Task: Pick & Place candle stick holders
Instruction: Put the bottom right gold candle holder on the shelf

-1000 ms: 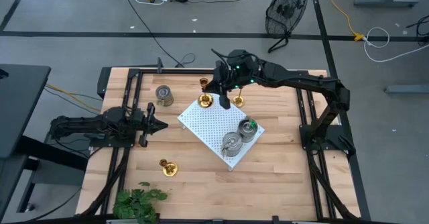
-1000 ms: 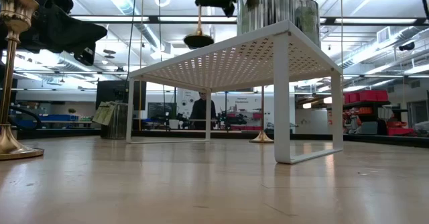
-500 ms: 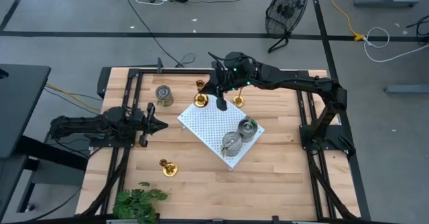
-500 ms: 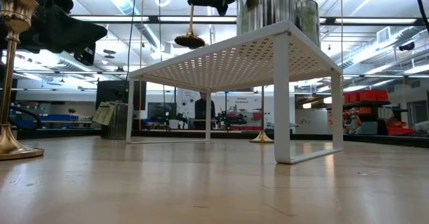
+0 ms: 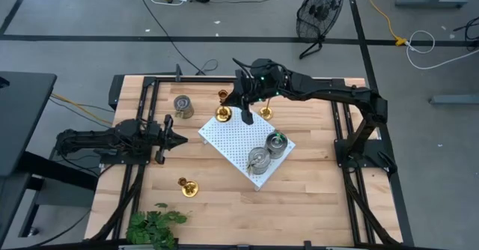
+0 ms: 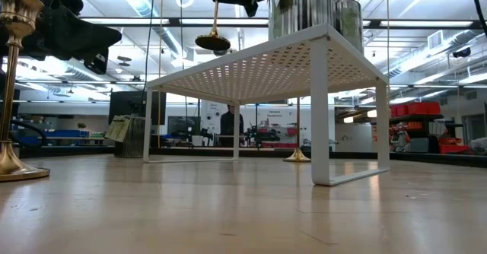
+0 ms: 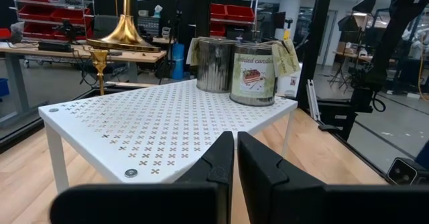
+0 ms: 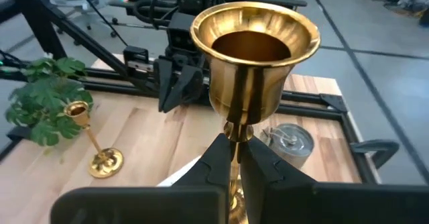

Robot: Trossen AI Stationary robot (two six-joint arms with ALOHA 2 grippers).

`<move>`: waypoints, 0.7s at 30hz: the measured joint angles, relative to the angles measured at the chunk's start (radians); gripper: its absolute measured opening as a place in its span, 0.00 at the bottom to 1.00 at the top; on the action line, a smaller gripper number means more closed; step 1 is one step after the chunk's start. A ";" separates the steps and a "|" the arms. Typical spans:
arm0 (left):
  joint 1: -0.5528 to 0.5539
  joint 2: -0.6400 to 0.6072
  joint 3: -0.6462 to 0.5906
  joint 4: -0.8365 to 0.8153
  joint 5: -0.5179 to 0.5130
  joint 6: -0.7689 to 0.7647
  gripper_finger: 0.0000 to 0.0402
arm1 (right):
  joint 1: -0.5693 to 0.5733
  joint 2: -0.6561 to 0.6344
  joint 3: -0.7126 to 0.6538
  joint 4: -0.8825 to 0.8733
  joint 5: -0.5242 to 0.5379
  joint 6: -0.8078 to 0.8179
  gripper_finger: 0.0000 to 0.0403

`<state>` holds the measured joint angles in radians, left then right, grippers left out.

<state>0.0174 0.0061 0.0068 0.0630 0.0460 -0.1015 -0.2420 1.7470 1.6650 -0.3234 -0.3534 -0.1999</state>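
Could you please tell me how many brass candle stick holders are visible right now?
3: held brass holder in the right gripper beside the white board's far corner; far brass holder on the table past the board; near brass holder by the plant.

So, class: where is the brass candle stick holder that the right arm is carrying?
In the high view the carried brass holder hangs from the right gripper, off the far left edge of the white perforated board, above the table.
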 joint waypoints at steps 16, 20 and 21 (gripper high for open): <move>0.000 0.000 0.000 0.000 0.000 0.000 0.06 | 0.000 0.000 0.000 0.001 -0.031 -0.049 0.04; 0.000 0.000 0.000 0.000 0.000 0.000 0.06 | 0.000 0.000 0.000 0.001 -0.030 -0.049 0.04; 0.000 0.000 0.000 0.000 0.000 0.000 0.06 | 0.000 0.000 0.000 0.001 -0.027 -0.049 0.04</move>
<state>0.0177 0.0063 0.0067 0.0631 0.0460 -0.1015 -0.2420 1.7466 1.6650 -0.3227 -0.3807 -0.2486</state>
